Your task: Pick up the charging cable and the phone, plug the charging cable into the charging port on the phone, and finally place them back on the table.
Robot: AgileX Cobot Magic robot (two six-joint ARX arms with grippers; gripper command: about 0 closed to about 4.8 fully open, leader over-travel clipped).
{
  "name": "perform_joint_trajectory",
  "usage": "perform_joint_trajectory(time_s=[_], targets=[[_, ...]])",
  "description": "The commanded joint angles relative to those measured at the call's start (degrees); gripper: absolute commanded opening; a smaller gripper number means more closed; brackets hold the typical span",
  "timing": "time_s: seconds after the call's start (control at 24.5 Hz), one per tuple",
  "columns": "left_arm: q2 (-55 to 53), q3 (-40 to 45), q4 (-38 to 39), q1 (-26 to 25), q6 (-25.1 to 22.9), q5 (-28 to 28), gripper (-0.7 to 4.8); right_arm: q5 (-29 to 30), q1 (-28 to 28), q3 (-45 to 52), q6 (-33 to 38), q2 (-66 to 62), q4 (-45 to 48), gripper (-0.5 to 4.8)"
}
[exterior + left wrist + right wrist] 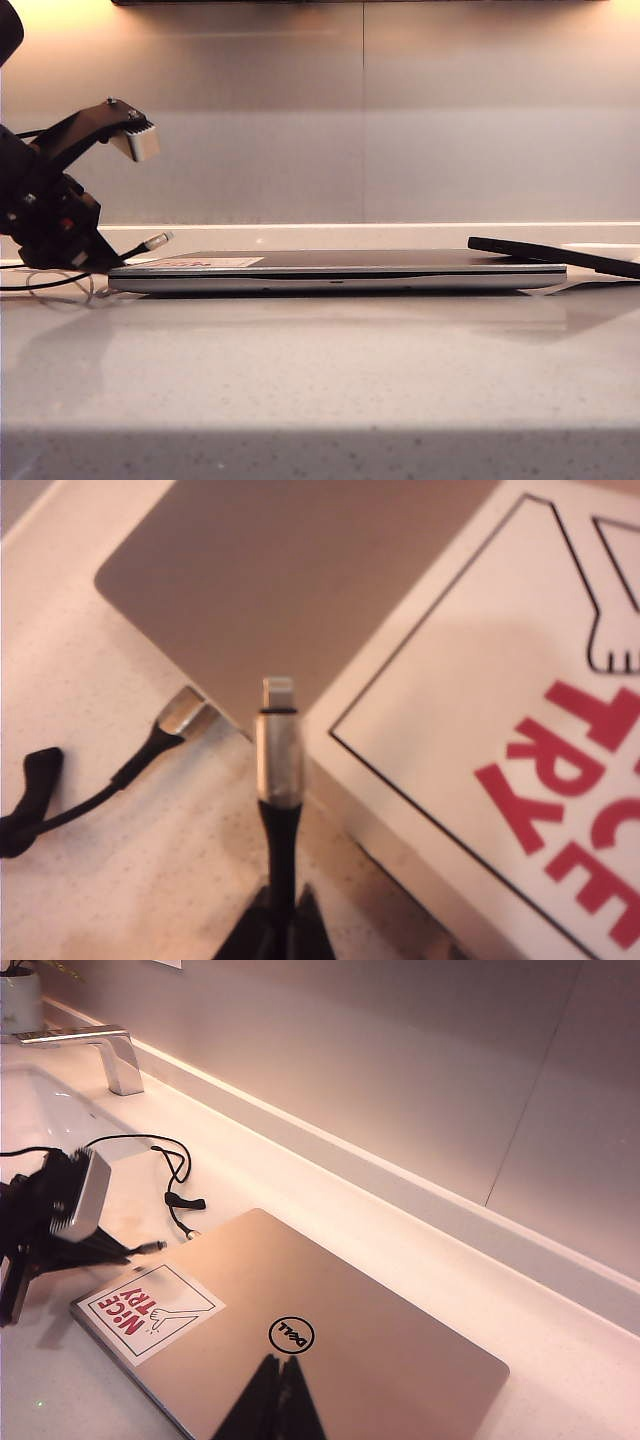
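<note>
Seemingly rubbery cable [277,880], metallic plug-tip.

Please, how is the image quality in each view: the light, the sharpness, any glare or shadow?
Exterior view: warm glow at the upper left, the left tool a dark silhouette, the table glossy with soft reflections, its near edge in shadow. Left wrist view: soft focus, and the charging cable plug glints. Right wrist view: sharper, evenly lit, and the right tool appears dark over the laptop.
</note>
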State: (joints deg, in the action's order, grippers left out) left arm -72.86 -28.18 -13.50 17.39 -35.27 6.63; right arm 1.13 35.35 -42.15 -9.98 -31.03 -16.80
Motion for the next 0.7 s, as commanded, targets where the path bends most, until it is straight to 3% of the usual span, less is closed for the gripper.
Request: perform_joint_trajectory(time_s=[0.04,0.16,0.29,0.7], targets=[[3.1,-2.0,0.1,0.0,7.3,0.1,-0.08,-0.2,0.1,-0.3,1.1,0.2,1.5,-0.06],[7.3,-4.6,4.3,1.0,18.2,0.1,-0.08,-2.5,0.1,-0.3,5.2,0.1,1.6,-0.06],[9.4,-5.2,5.3,2.8,23.9,0.1,-0.08,-4.2,0.0,-0.3,9.5,0.1,1.6,-0.06],[15.0,-5.2,5.4,11.0,36.0,0.1,-0.07,-5.7,0.0,-0.3,23.0,0.2,-0.6,-0.06]])
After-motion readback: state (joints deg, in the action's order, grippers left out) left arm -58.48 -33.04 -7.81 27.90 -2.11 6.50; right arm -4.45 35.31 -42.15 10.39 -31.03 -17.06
